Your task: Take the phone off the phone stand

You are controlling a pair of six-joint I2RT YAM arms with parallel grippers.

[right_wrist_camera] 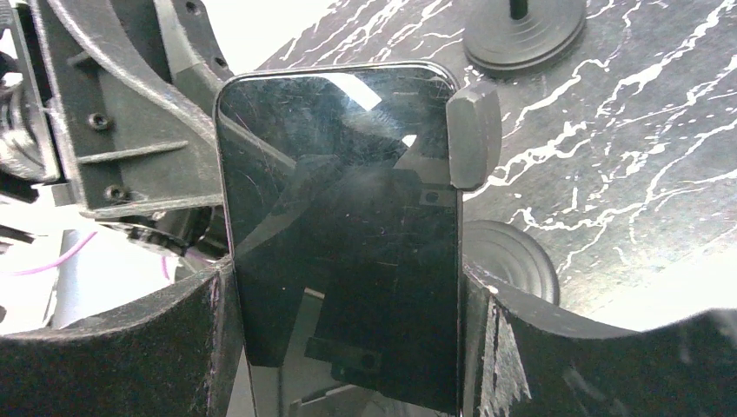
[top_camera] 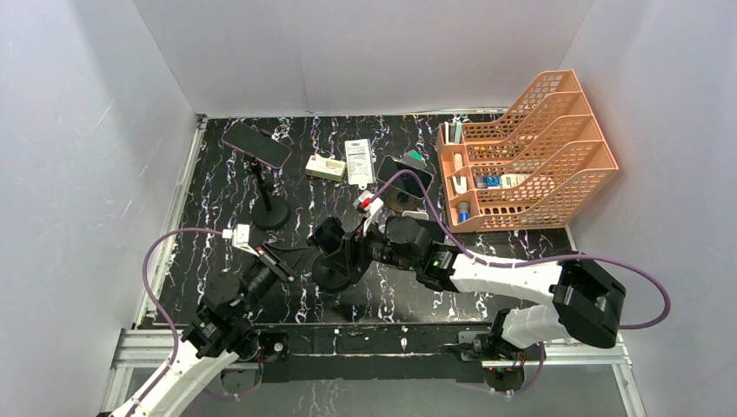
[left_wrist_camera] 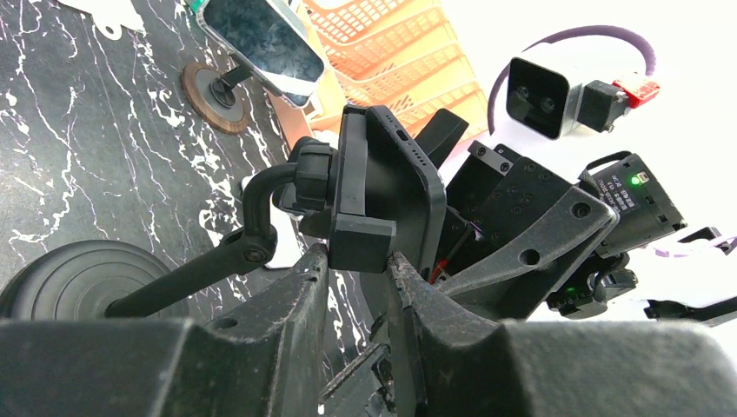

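A black marbled table point(top_camera: 209, 252) sits inside white walls. At the far right stands an orange file rack point(top_camera: 530, 152) holding small items. In the far middle lie a small box point(top_camera: 326, 168) and a white packet point(top_camera: 357, 161), and beside them a second phone point(top_camera: 404, 174) tilts on a round brown base. At the far left a third phone point(top_camera: 255, 143) sits atop a thin black stand, well apart from the arms. A purple cable point(top_camera: 161, 261) loops beside the left arm, and another trails from the right arm. Both arms meet near the table's middle, crowding around the stand point(top_camera: 335, 261), whose round black base rests on the table. In the left wrist view, the left gripper point(left_wrist_camera: 358, 269) has its fingers closed on the stand's clamp block, just under the phone point(left_wrist_camera: 391, 187). The phone is held on edge in the stand's cradle, with the stand's curved neck point(left_wrist_camera: 261, 204) running down to the base. The right arm's body fills the space right behind the phone. In the right wrist view, the right gripper point(right_wrist_camera: 348, 339) spans the phone point(right_wrist_camera: 339, 234), one finger pressed against each long edge of its dark glass face. A clamp pad point(right_wrist_camera: 474, 135) of the stand grips the phone's upper right edge, just above the right finger.
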